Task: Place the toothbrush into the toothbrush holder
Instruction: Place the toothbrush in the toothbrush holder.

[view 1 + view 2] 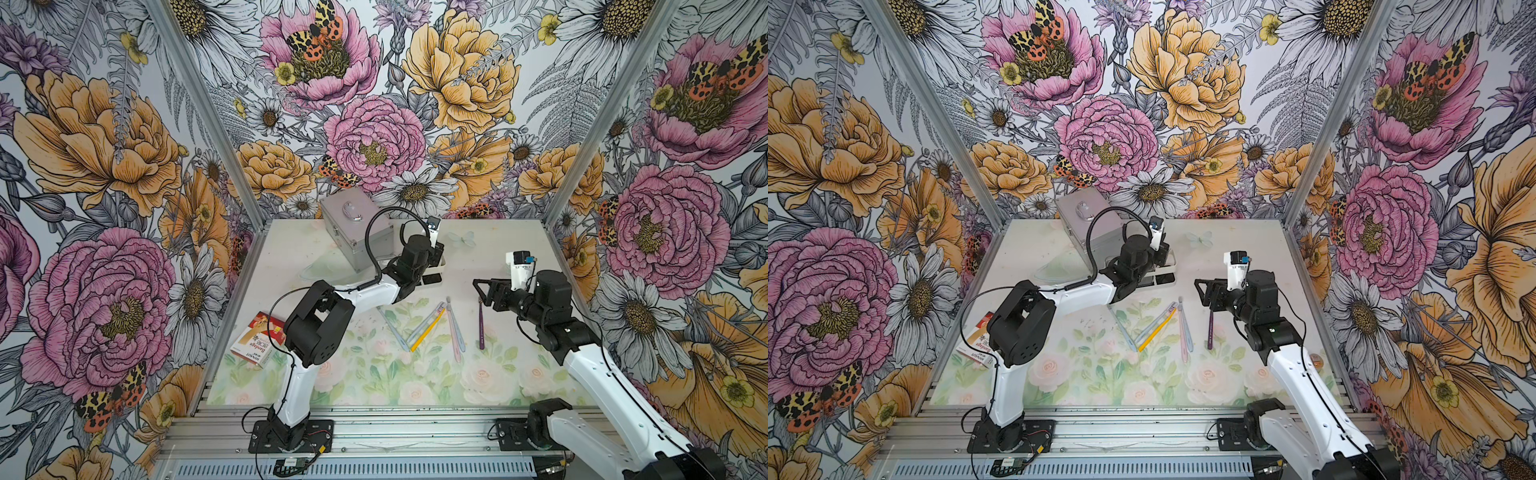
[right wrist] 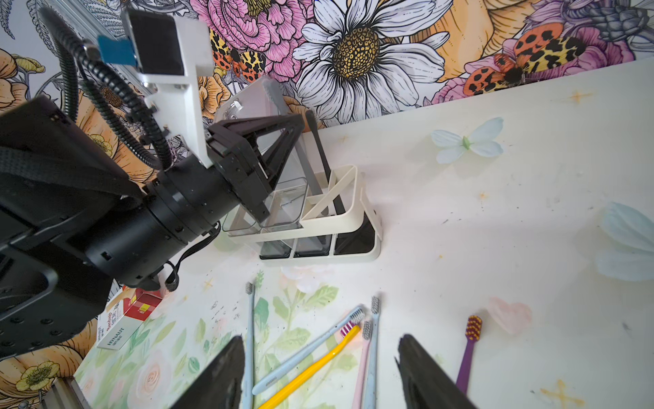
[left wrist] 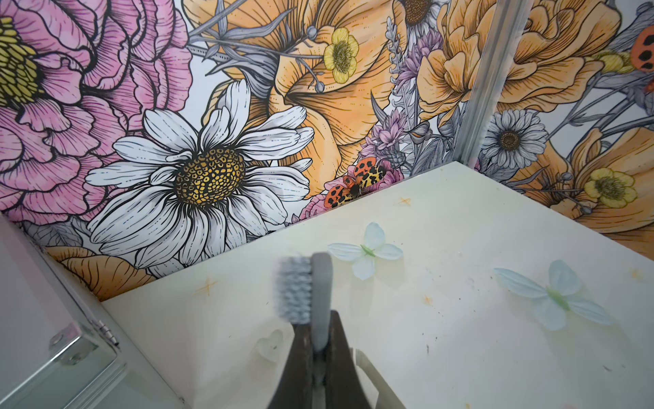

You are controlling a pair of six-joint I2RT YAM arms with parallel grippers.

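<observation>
Front left of the table (image 1: 515,374): bandage box (image 1: 254,344), lying flat.

Mid-table: loose brushes lying in a fan. Among them are a yellow toothbrush (image 2: 311,368) and a purple toothbrush (image 2: 466,357), with pale blue and pink ones between.

Right gripper (image 2: 322,340) hovers over this group, jaws apart, nothing between them. The purple brush lies just outside one finger.

Beyond: toothbrush holder (image 2: 369,216), white, upright on the table, with two square cups seated in it.

Left gripper (image 3: 320,350) is above the holder, clamped on the grey toothbrush (image 3: 320,283) just below the head, bristles up. The handle slants down into the holder — exact compartment not clear.

Farthest back: silver case (image 1: 353,228) near the rear wall, just behind the holder.
</observation>
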